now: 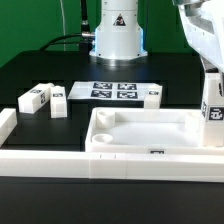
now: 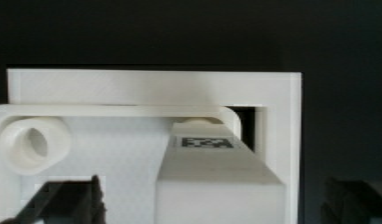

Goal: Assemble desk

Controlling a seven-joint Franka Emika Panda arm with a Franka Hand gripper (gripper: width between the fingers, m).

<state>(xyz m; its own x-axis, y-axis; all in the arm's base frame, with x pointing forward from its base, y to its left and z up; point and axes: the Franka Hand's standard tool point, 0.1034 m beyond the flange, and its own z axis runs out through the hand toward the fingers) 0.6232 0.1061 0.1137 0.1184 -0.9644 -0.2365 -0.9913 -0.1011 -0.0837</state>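
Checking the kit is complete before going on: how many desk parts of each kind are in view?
desk top: 1
legs: 4 (three lying loose, one upright at the desk top's corner)
Total: 5

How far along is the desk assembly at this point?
Done: one leg stands upright in the desk top's corner on the exterior view's right. In hand: nothing; the open gripper straddles that leg. Left: three legs lie loose, two on that view's left, one beside the marker board.
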